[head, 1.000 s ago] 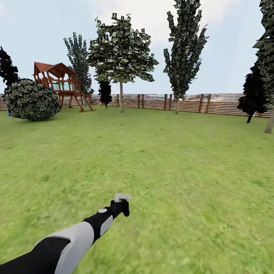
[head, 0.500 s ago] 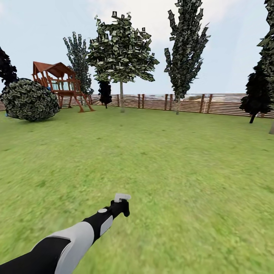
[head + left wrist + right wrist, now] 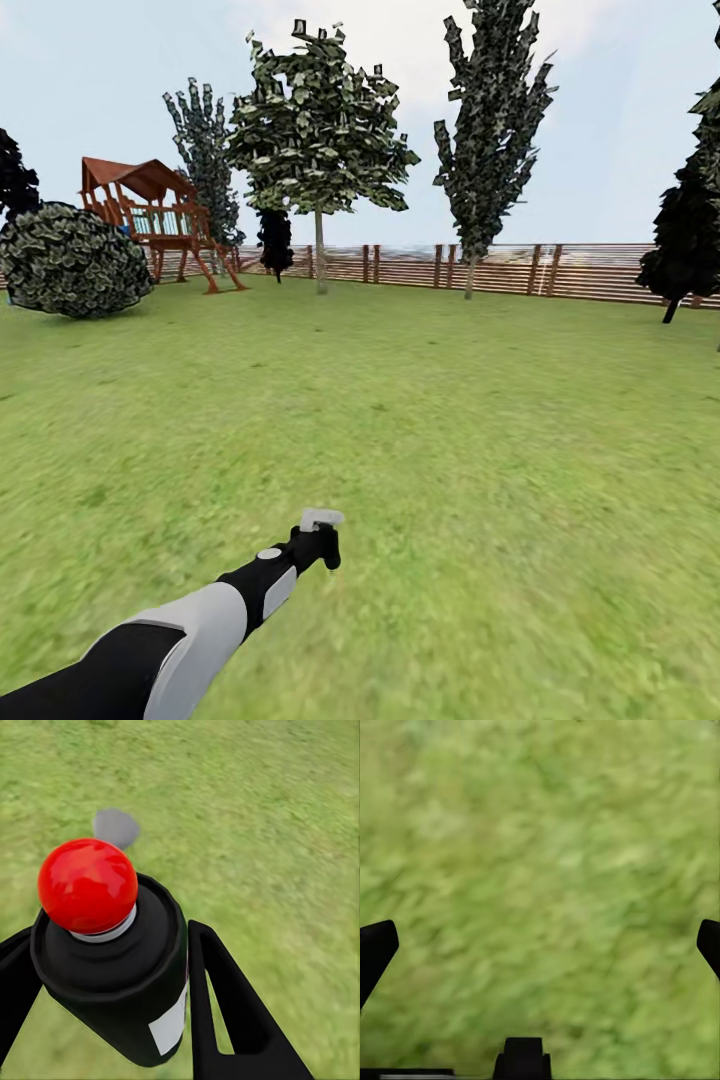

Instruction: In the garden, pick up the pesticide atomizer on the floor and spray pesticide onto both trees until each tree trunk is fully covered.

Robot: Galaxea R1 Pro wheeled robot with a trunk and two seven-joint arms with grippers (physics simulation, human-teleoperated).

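Note:
My left gripper [image 3: 322,552] is shut on the pesticide atomizer [image 3: 321,521], held low over the lawn ahead of me, its light grey head on top. In the left wrist view the atomizer [image 3: 112,967] is a black bottle with a whitish label and a red ball on its end, clamped between the two black fingers [image 3: 225,1012]. Far off by the fence stands a tree [image 3: 320,130] with a spreading leafy crown and a thin bare trunk [image 3: 320,255]. My right gripper [image 3: 540,945] hangs open over bare grass with nothing in it.
A brown slatted fence [image 3: 480,268] closes the far side of the lawn [image 3: 420,420]. At the far left stand a wooden playset [image 3: 150,215] and a round bush [image 3: 72,260]. A tall narrow tree [image 3: 490,120] and a dark one [image 3: 690,235] stand further right.
The whole view has crept forward: the bush drifts left and the dark tree at the right drifts further right. The left arm and the atomizer keep their pose.

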